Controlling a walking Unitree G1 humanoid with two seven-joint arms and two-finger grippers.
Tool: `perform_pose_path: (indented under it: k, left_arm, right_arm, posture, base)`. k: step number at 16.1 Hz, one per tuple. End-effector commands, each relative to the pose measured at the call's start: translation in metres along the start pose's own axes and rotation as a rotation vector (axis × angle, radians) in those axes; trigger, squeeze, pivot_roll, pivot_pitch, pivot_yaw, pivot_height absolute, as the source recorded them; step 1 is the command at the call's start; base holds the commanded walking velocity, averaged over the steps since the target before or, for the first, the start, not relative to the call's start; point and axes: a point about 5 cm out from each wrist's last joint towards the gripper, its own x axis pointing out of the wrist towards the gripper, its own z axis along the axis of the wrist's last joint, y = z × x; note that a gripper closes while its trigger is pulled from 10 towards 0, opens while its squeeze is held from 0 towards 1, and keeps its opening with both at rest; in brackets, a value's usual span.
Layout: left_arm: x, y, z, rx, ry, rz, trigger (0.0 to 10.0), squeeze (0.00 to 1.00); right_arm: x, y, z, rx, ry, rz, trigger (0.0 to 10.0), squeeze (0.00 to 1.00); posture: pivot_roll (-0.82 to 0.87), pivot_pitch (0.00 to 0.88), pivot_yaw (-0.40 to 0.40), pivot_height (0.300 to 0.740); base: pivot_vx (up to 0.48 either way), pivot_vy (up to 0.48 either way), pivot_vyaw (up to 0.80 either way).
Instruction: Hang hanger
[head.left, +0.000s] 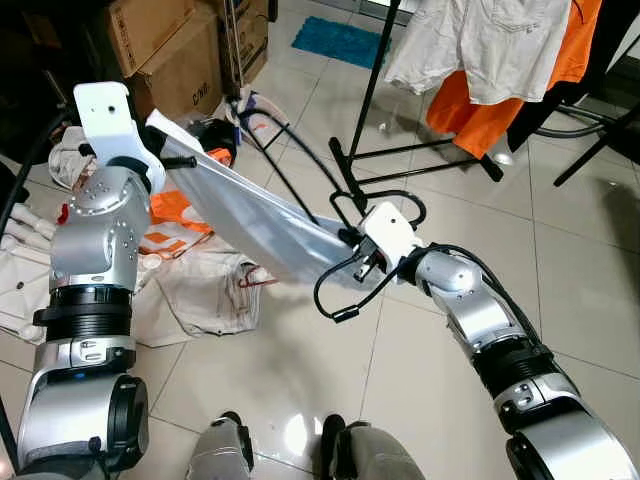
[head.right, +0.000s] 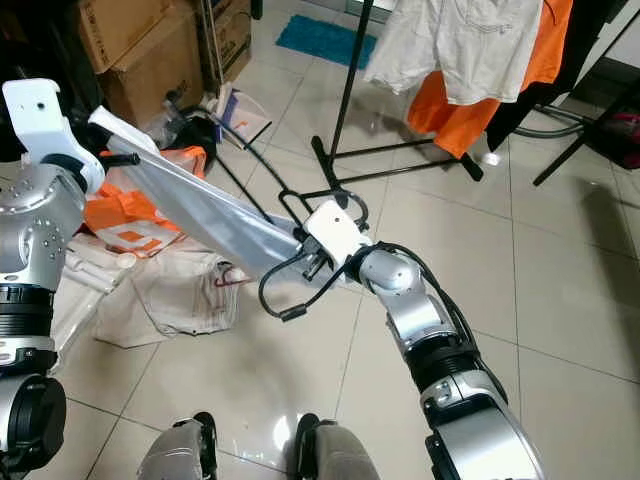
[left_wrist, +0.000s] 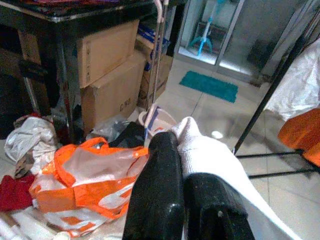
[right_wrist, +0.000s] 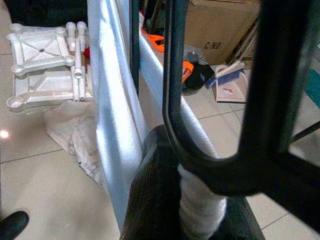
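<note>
A white garment (head.left: 250, 215) is stretched in the air between my two grippers. My left gripper (head.left: 190, 160) is raised at the left and is shut on one end of it; the cloth (left_wrist: 205, 150) is pinched between the black fingers (left_wrist: 160, 165). Lower at the middle, my right gripper (head.left: 365, 262) is shut on the other end, where the bunched cloth (right_wrist: 200, 215) sits between its fingers. A thin black hanger (right_wrist: 171, 90) curves right in front of the right wrist camera, beside the garment. The black clothes rack (head.left: 368, 95) stands behind.
A pair of white shorts (head.left: 480, 45) and an orange garment (head.left: 470, 115) hang on the rack at the upper right. Cardboard boxes (head.left: 180, 55), an orange bag (head.left: 175, 225) and a beige cloth (head.left: 205, 290) lie on the tiled floor at the left. A teal mat (head.left: 340, 40) lies far back.
</note>
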Motion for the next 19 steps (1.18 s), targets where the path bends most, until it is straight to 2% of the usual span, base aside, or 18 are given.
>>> perform_pose_path:
  k: [1,4,7,13,15,16,17,18,19]
  left_arm:
    - [0.0,-0.002,0.023,-0.028,-0.071,0.003,10.0,0.0]
    - [-0.003,-0.017,0.049,-0.144,-0.134,-0.07,10.0,0.0]
    - [-0.009,-0.035,0.071,-0.226,-0.188,-0.157,10.0,0.0]
    - [-0.018,-0.042,0.086,-0.322,-0.21,-0.202,10.0,0.0]
    - [-0.021,-0.05,0.092,-0.325,-0.224,-0.234,10.0,0.0]
    - [-0.026,-0.071,0.095,-0.325,-0.223,-0.304,10.0,0.0]
    - [-0.028,-0.079,0.095,-0.327,-0.219,-0.334,10.0,0.0]
    - [-0.034,-0.102,0.097,-0.327,-0.217,-0.415,10.0,0.0]
    - [-0.036,-0.108,0.098,-0.329,-0.217,-0.44,10.0,0.0]
  right_arm:
    - [-0.005,0.001,-0.006,-0.036,0.024,0.018,0.0,0.0]
    - [-0.005,0.004,-0.009,-0.061,0.044,0.044,0.0,0.0]
    - [-0.003,0.004,-0.01,-0.063,0.065,0.051,0.0,0.0]
    - [-0.003,0.007,-0.014,-0.08,0.092,0.07,0.0,0.0]
    - [-0.002,0.007,-0.015,-0.082,0.096,0.075,0.0,0.0]
    - [0.0,0.008,-0.013,-0.084,0.098,0.078,0.0,0.0]
    - [0.001,0.008,-0.013,-0.084,0.098,0.079,0.0,0.0]
    - [0.003,0.009,-0.012,-0.085,0.099,0.081,0.0,0.0]
    - [0.003,0.009,-0.011,-0.085,0.099,0.082,0.0,0.0]
  posture:
    - [-0.04,0.188,-0.121,0.74]
    - [-0.04,0.181,-0.125,0.74]
    - [-0.04,0.183,-0.127,0.74]
    - [-0.04,0.196,-0.133,0.74]
    - [-0.04,0.198,-0.136,0.74]
    - [-0.04,0.199,-0.138,0.74]
    - [-0.04,0.199,-0.138,0.74]
    - [-0.04,0.199,-0.14,0.74]
    - [-0.04,0.199,-0.14,0.74]
  base:
    - [0.0,0.0,0.0]
    - [0.0,0.0,0.0]
    - [0.0,0.0,0.0]
    - [0.0,0.0,0.0]
    - [0.0,0.0,0.0]
    - [0.0,0.0,0.0]
    - [0.0,0.0,0.0]
    - [0.0,0.0,0.0]
    - [0.0,0.0,0.0]
